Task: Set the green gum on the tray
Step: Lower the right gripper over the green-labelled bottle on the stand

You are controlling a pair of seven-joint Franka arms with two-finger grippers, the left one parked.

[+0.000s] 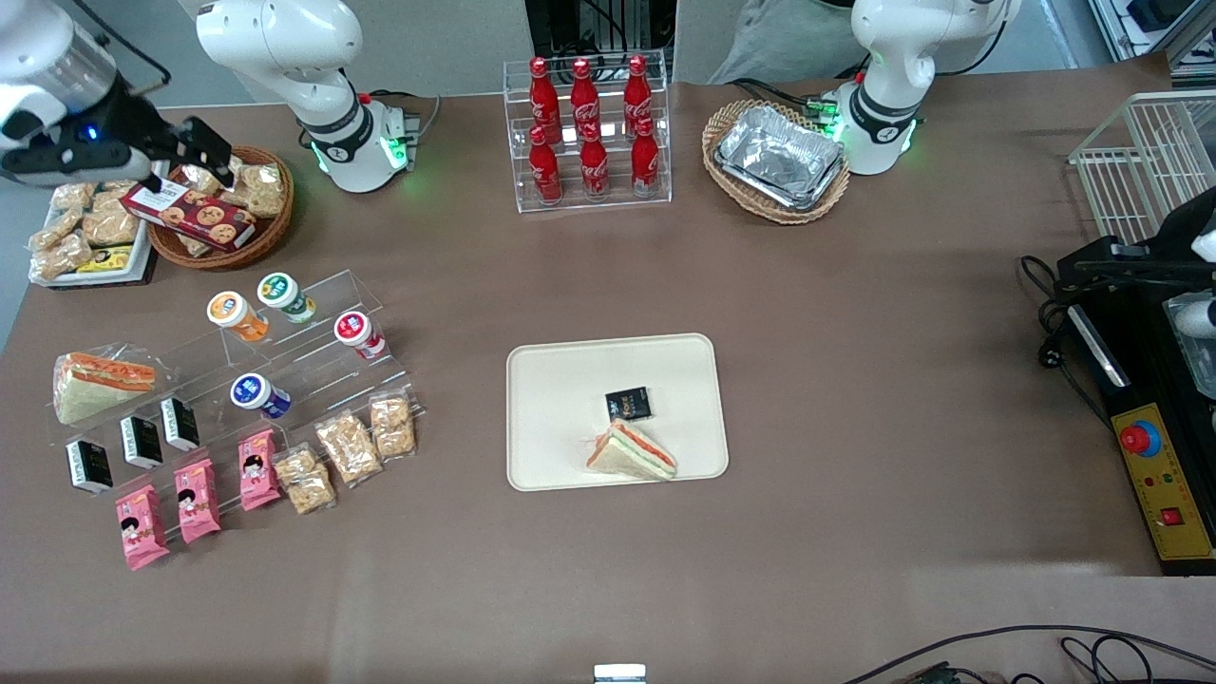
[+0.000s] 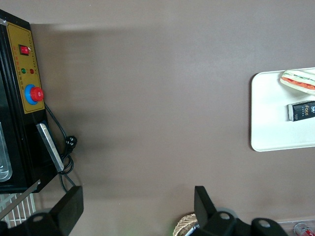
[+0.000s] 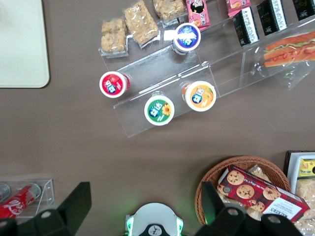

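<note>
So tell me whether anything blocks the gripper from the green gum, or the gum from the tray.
Nothing visible does. The open gripper hangs high over the snack basket; the green gum stands on the clear rack beside the orange gum, its lid uncovered. Bare table lies between the rack and the tray.

Cropped and illegible items near the gripper [image 3: 142, 206]

Tray [image 3: 22, 44] cut by the frame edge; green gum [image 3: 159, 110] label unreadable; cookie box [image 1: 187, 215] partly hidden beneath the gripper.

A lab staged as a mock snack shop: two robot arm bases [image 1: 356, 142] bolted to a brown table [image 1: 855, 399], a control box [image 1: 1154, 475], probably with an emergency stop, beside stocked acrylic racks [image 1: 589, 133].
</note>
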